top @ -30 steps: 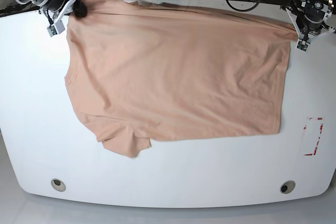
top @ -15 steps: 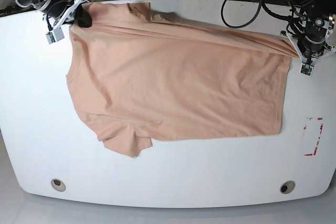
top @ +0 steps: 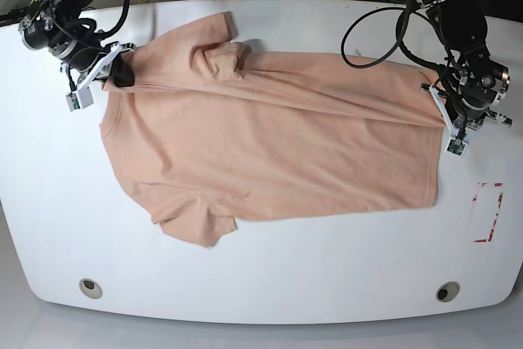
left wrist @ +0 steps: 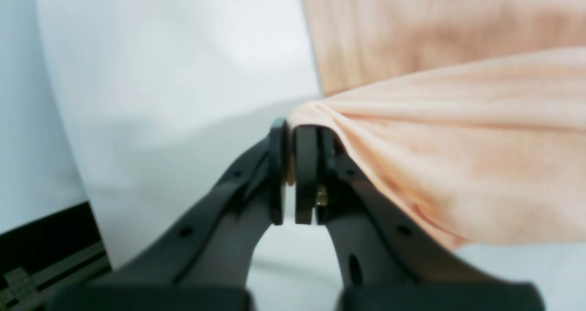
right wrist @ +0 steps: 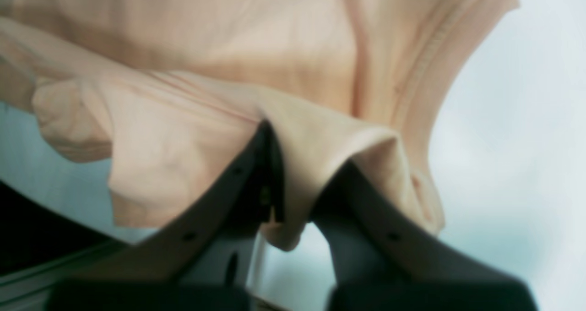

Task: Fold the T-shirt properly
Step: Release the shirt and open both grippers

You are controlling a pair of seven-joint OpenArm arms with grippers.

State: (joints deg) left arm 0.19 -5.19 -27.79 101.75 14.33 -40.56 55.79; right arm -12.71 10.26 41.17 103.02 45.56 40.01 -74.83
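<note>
The peach T-shirt (top: 270, 145) lies spread on the white table (top: 261, 284), its far edge lifted and drawn toward the near side. On the right of the base view, my left gripper (top: 446, 120) is shut on the shirt's far right corner. The left wrist view shows its jaws pressed together on a pinch of cloth (left wrist: 458, 164) at the left gripper (left wrist: 289, 134). On the left, my right gripper (top: 121, 73) is shut on the shoulder edge. In the right wrist view the fabric (right wrist: 229, 50) drapes over the right gripper (right wrist: 281, 164), hiding its fingertips.
Two round holes (top: 91, 288) (top: 447, 291) sit near the table's front edge. A red-marked rectangle (top: 488, 212) lies at the right. Cables (top: 372, 18) loop over the table's far right part behind the left arm.
Both grippers have moved toward the near side with the shirt's far edge held, folding that edge over the body. The far sleeve now sticks out on the far side, partly folded over.
</note>
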